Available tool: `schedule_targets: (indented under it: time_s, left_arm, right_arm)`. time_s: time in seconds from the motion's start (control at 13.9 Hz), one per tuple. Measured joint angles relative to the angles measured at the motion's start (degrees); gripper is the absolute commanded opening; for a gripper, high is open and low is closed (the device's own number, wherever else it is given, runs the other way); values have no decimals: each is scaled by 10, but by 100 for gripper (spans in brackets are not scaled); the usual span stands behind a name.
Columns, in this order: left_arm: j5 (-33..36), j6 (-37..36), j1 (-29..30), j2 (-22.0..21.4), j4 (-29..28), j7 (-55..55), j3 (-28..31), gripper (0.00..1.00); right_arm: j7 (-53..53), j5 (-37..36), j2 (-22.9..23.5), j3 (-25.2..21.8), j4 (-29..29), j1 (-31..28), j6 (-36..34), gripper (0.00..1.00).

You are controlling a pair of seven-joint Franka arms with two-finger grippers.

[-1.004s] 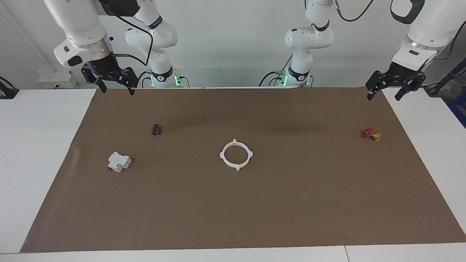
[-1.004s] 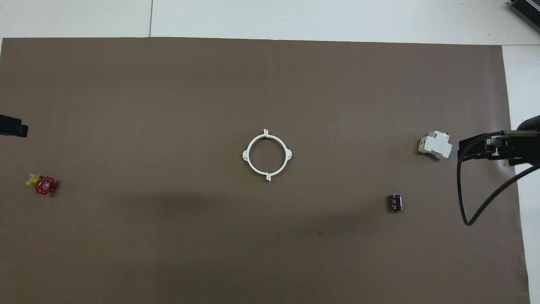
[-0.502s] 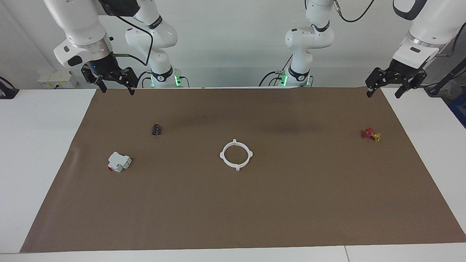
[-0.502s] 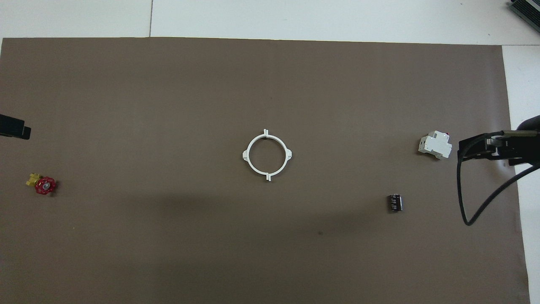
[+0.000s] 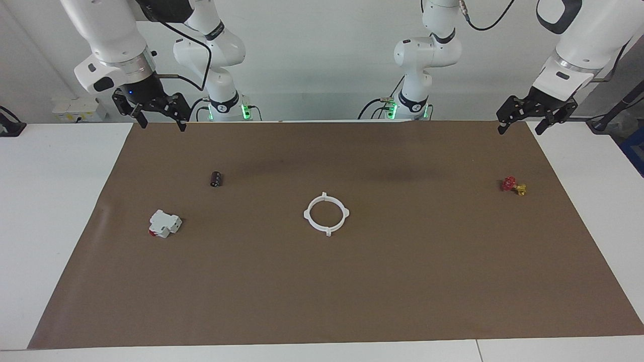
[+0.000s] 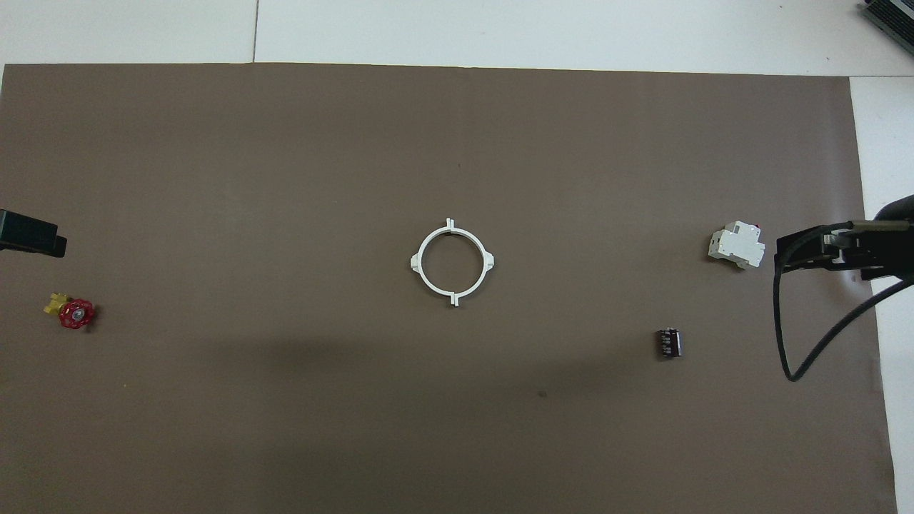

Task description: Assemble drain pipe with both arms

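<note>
Drain pipe (image 5: 326, 213) ring lying flat mid-surface, tabs outward, no long axis; left hand (image 5: 520, 124) and right hand (image 5: 159, 118) raised, fingers apart, empty.

A plain brown mat (image 5: 322, 281) covers a white table (image 5: 50, 201). The ring (image 5: 326, 213) is white, the block (image 5: 164, 223) white with a red end, the cylinder (image 5: 216, 179) dark, the valve (image 5: 513, 185) red and yellow. Both claws, left (image 5: 520, 127) and right (image 5: 161, 120), are black on glossy white arms.
</note>
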Motion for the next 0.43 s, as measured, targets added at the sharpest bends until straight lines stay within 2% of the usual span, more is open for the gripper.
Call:
schedule_targets:
  time_s: [0.43]
  left_arm:
    - [0,0,0,-2,0,0,0,100]
  right_arm:
    - [0,0,0,0,0,0,6,100]
